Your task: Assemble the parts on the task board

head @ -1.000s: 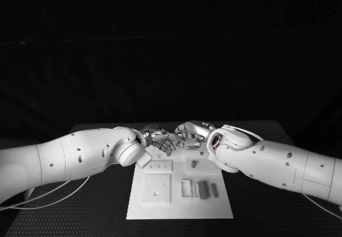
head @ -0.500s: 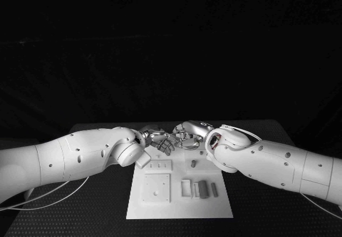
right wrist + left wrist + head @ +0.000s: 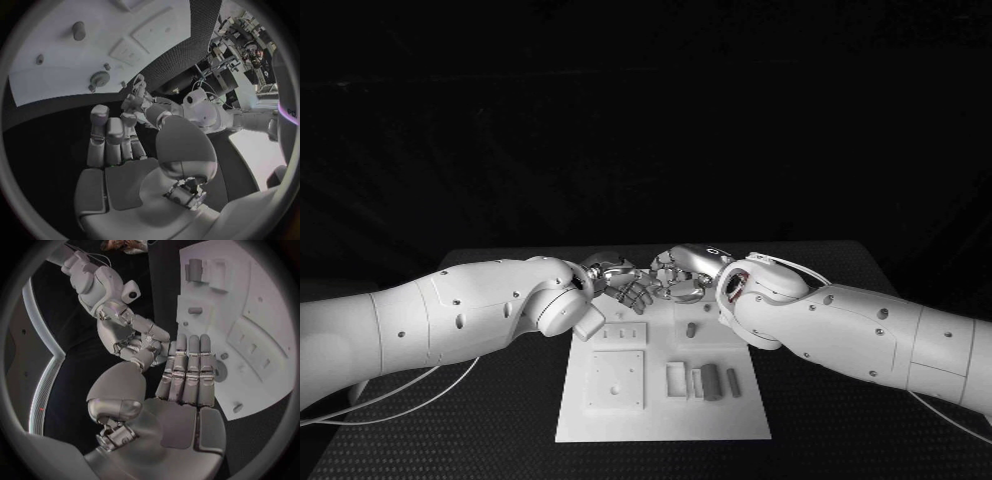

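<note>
Where the two arms meet in the middle of the head view, the left hand [image 3: 620, 284] and right hand [image 3: 678, 277] huddle fingertip to fingertip over the far end of the board [image 3: 664, 420]; whether anything sits between their fingers I cannot tell. On the board's lower right lie two dark bars [image 3: 710, 382] side by side, loose, and one short peg [image 3: 691, 330] stands nearer the hands. So the job looks barely begun: as far as I can judge, these three parts are not yet fitted.

From the left wrist, the left hand [image 3: 187, 372] lies flat with fingers pressed together and straight, holding nothing, at the board's [image 3: 262, 305] edge, while the right hand [image 3: 134, 337] curls toward it.

From the right wrist, the right hand's [image 3: 115, 140] fingers bend loosely over the dark tabletop [image 3: 44, 135], nothing visible in them; the board [image 3: 56, 75] sits above them in the upper left.
</note>
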`<state>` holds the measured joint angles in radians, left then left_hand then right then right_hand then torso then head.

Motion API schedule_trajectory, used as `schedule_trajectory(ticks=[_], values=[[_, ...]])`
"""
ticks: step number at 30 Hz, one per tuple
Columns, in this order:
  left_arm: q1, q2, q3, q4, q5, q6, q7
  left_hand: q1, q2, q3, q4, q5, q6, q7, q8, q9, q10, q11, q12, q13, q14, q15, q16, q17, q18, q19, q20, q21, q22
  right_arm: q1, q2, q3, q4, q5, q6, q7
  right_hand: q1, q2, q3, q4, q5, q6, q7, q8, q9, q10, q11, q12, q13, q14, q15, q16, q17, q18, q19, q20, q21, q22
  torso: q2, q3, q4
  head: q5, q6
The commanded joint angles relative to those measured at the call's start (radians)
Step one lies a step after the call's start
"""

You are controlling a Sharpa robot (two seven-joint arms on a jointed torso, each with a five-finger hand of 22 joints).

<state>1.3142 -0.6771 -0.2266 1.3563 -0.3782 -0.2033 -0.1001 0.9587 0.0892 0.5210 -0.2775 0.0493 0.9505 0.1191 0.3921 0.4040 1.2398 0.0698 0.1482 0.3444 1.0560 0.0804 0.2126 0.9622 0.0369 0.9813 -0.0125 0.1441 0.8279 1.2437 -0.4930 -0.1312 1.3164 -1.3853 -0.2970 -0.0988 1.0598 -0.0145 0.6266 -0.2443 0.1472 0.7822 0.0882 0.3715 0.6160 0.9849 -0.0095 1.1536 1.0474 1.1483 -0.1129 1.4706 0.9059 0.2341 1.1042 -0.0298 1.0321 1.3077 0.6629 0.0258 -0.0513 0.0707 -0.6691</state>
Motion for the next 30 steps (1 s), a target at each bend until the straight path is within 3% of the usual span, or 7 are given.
schedule_trajectory(ticks=[1, 10, 15, 19, 21, 24, 30], values=[[0.004, 0.002, 0.004, 0.004, 0.008, 0.008, 0.035, -0.01, 0.003, 0.007, 0.0, 0.0, 0.009, -0.003, 0.007, 0.005, 0.009, 0.0, 0.003, 0.002, 0.009, 0.0, 0.003, 0.002, 0.001, 0.007, -0.004, -0.003, 0.002, -0.004, 0.002, -0.002, 0.005, -0.003, 0.029, 0.006, -0.008, 0.003, 0.001, -0.007, 0.001, 0.25, -0.002, 0.004, 0.001, -0.005, -0.009, 0.002, -0.001, -0.001, -0.008, 0.001, -0.001, 0.028, 0.006, -0.004, 0.002, 0.017, 0.001, 0.0002, -0.0002, 0.0, 0.001], [0.003, 0.003, 0.004, 0.002, 0.026, -0.004, 0.038, -0.024, 0.023, 0.036, 0.007, 0.0, 0.033, -0.01, 0.018, 0.014, 0.029, -0.008, 0.008, 0.012, 0.021, -0.005, 0.008, 0.013, -0.002, 0.013, -0.01, -0.001, 0.011, -0.005, 0.001, -0.002, 0.007, 0.0, 0.026, 0.005, -0.009, 0.002, 0.001, -0.007, 0.001, 0.25, -0.002, 0.004, 0.001, -0.005, -0.01, 0.002, -0.001, 0.0, -0.008, 0.001, -0.001, 0.028, 0.006, -0.004, 0.002, 0.017, 0.001, 0.0009, -0.0006, -0.001, 0.0], [0.003, 0.003, 0.004, 0.003, 0.026, 0.013, 0.039, -0.092, 0.037, 0.102, -0.004, 0.019, 0.059, -0.021, 0.034, 0.055, 0.049, -0.021, 0.025, 0.053, 0.036, -0.016, 0.02, 0.041, -0.009, 0.022, -0.022, 0.001, 0.026, -0.005, 0.002, -0.002, 0.005, 0.0, 0.022, 0.005, -0.01, 0.002, 0.001, -0.007, 0.001, 0.25, -0.001, 0.004, 0.001, -0.005, -0.01, 0.002, -0.001, 0.0, -0.008, 0.001, -0.001, 0.028, 0.006, -0.004, 0.002, 0.017, 0.001, 0.0008, -0.0003, -0.002, -0.001], [0.002, 0.005, 0.004, 0.003, 0.026, 0.016, 0.046, -0.154, 0.011, 0.138, -0.011, 0.193, 0.071, -0.033, 0.054, 0.127, 0.058, -0.034, 0.049, 0.119, 0.042, -0.022, 0.028, 0.071, -0.013, 0.025, -0.029, 0.005, 0.053, -0.005, 0.004, -0.002, 0.006, 0.002, 0.021, 0.006, -0.011, 0.002, 0.001, -0.007, 0.001, 0.25, -0.001, 0.003, 0.001, -0.005, -0.01, 0.001, -0.001, 0.0, -0.008, 0.0, -0.001, 0.028, 0.006, -0.004, 0.001, 0.017, 0.002, 0.0011, 0.0, -0.002, -0.002], [0.002, 0.007, 0.004, 0.002, 0.026, 0.017, 0.046, -0.168, -0.004, 0.145, -0.011, 0.25, 0.074, -0.037, 0.054, 0.15, 0.057, -0.036, 0.053, 0.141, 0.045, -0.025, 0.03, 0.081, -0.015, 0.025, -0.032, 0.007, 0.064, -0.005, 0.005, -0.002, 0.007, 0.002, 0.021, 0.007, -0.011, 0.002, 0.002, -0.007, 0.001, 0.249, -0.001, 0.003, 0.001, -0.005, -0.01, 0.001, -0.001, 0.0, -0.008, 0.0, -0.001, 0.028, 0.006, -0.004, 0.001, 0.017, 0.002, 0.0011, -0.0001, -0.003, -0.003], [0.001, 0.009, 0.004, 0.001, 0.024, 0.014, 0.045, -0.183, -0.027, 0.147, -0.008, 0.291, 0.081, -0.041, 0.049, 0.176, 0.06, -0.039, 0.057, 0.166, 0.051, -0.027, 0.033, 0.091, -0.017, 0.024, -0.034, 0.008, 0.079, -0.005, 0.006, -0.002, 0.006, 0.003, 0.022, 0.008, -0.011, 0.002, 0.002, -0.007, 0.001, 0.249, -0.001, 0.003, 0.001, -0.005, -0.01, 0.001, -0.001, 0.0, -0.008, 0.0, -0.001, 0.028, 0.006, -0.005, 0.001, 0.017, 0.002, 0.0012, -0.0004, -0.004, -0.003], [-0.001, 0.012, 0.004, -0.001, 0.003, 0.009, 0.025, -0.226, -0.133, 0.129, 0.018, 0.348, 0.084, -0.039, 0.032, 0.202, 0.058, -0.04, 0.052, 0.192, 0.045, -0.028, 0.051, 0.085, -0.017, 0.023, -0.036, 0.008, 0.1, -0.006, 0.007, -0.002, 0.008, 0.009, 0.021, 0.008, -0.011, 0.002, 0.002, -0.008, 0.001, 0.25, -0.001, 0.003, 0.001, -0.005, -0.01, 0.001, -0.002, 0.0, -0.008, 0.0, -0.001, 0.028, 0.007, -0.005, 0.001, 0.016, 0.002, 0.001, -0.0002, -0.007, -0.005]])
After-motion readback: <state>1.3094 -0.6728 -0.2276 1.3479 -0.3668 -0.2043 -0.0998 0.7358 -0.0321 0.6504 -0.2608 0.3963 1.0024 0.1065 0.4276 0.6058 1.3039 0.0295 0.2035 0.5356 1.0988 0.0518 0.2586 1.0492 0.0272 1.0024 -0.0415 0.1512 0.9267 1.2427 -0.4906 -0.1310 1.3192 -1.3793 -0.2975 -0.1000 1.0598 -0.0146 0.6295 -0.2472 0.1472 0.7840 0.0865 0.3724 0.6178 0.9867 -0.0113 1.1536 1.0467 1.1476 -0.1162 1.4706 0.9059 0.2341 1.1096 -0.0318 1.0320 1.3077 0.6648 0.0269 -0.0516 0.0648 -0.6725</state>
